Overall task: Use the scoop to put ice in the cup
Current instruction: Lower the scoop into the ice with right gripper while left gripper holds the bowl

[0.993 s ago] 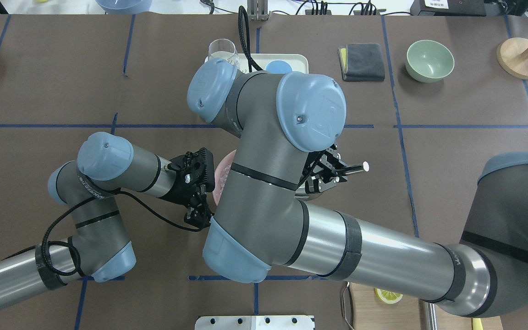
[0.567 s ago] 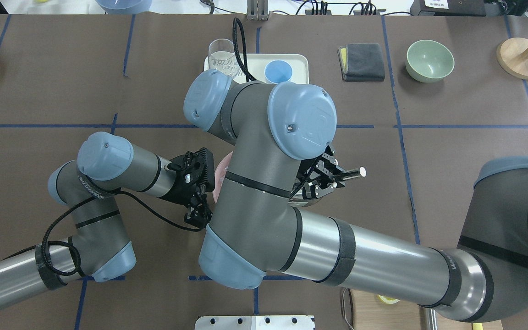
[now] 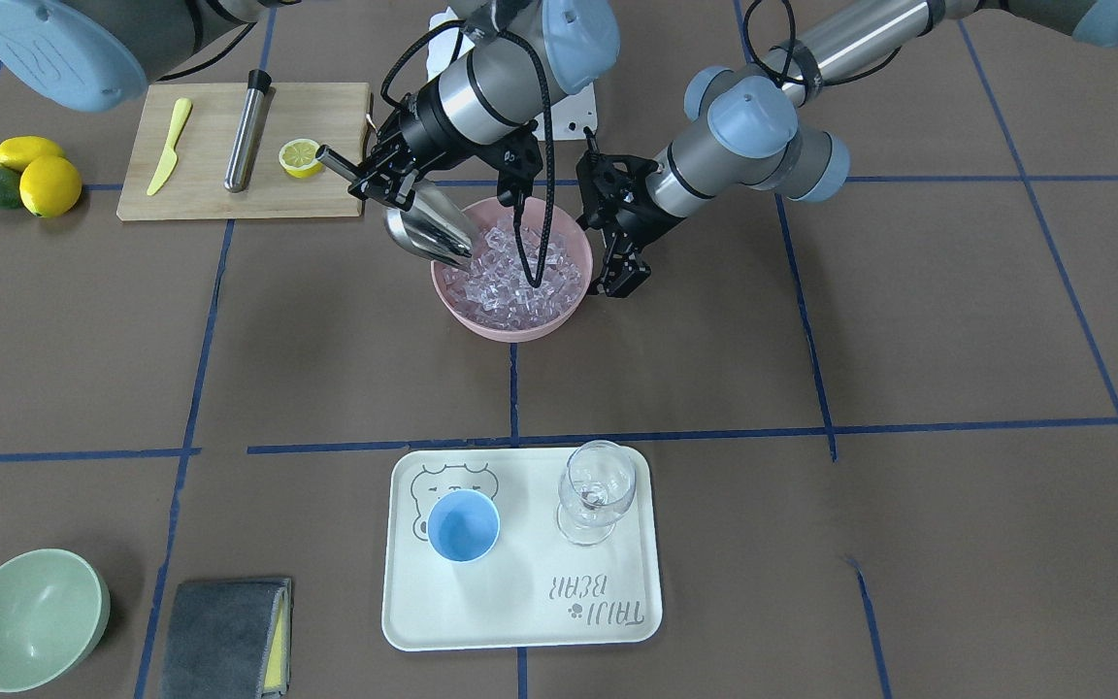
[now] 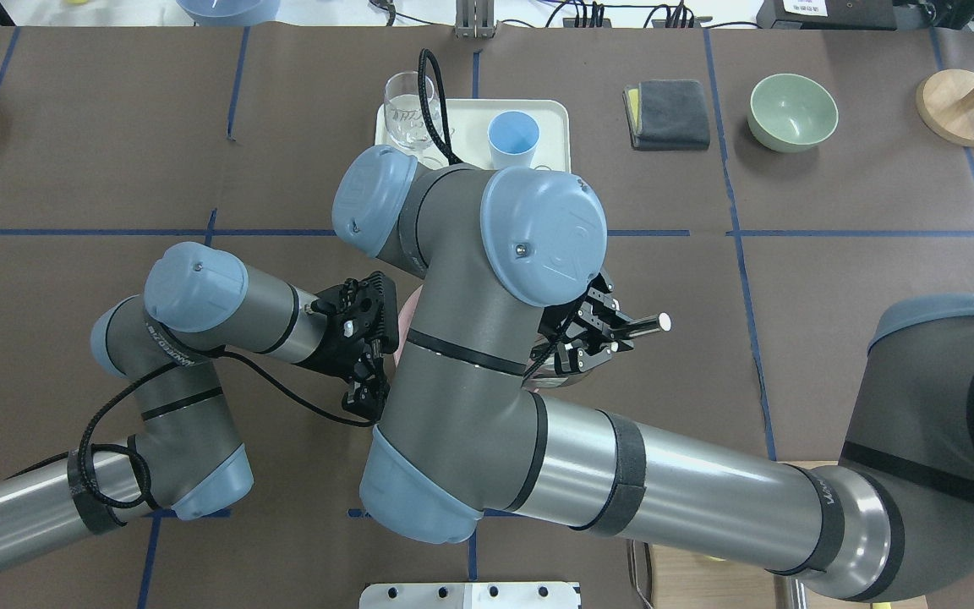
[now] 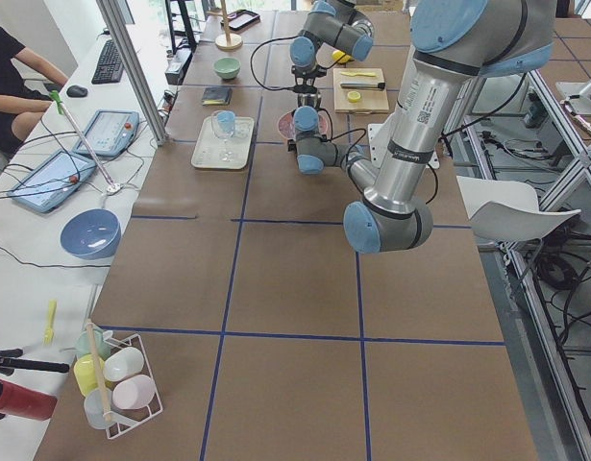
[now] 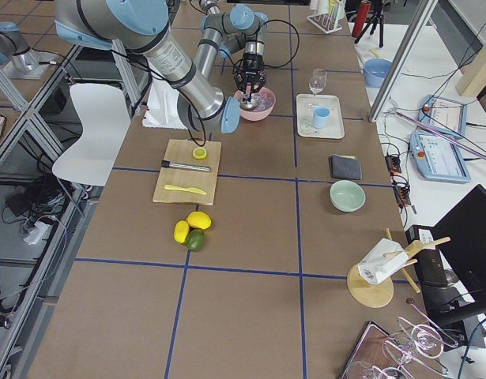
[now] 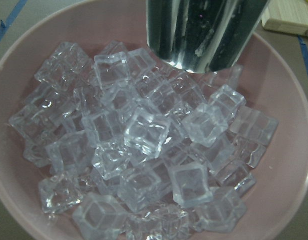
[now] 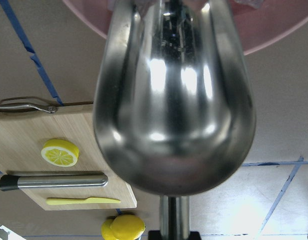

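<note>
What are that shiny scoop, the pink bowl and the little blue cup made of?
The scoop looks like polished steel: it mirrors its surroundings sharply. The pink bowl seems matte plastic, evenly dull in colour, though ceramic is possible. The blue cup looks like smooth plastic, uniformly coloured.

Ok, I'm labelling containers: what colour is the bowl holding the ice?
Pink; the bowl shows best in the exterior front-facing view.
</note>
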Tool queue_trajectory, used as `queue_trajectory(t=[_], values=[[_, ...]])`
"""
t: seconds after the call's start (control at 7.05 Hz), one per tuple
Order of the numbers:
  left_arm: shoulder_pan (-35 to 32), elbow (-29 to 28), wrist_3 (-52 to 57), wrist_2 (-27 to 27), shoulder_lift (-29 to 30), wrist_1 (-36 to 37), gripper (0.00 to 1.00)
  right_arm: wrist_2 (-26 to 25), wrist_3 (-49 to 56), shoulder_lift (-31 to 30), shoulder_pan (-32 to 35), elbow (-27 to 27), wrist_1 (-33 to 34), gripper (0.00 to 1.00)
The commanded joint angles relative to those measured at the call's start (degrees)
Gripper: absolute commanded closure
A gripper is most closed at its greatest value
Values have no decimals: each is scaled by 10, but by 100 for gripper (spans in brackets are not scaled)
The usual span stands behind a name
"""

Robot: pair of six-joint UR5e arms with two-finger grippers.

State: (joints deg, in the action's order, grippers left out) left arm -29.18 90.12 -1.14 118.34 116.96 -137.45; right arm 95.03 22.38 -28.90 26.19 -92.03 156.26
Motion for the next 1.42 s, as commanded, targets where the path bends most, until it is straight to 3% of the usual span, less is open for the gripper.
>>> queue_trajectory(t=[0.0, 1.28], values=[[0, 0, 0, 0, 5, -2, 0, -6, 0, 1, -3, 8, -3, 100], [-10, 1, 1, 5, 16, -5, 0, -4, -1, -15, -6, 7, -82, 100]])
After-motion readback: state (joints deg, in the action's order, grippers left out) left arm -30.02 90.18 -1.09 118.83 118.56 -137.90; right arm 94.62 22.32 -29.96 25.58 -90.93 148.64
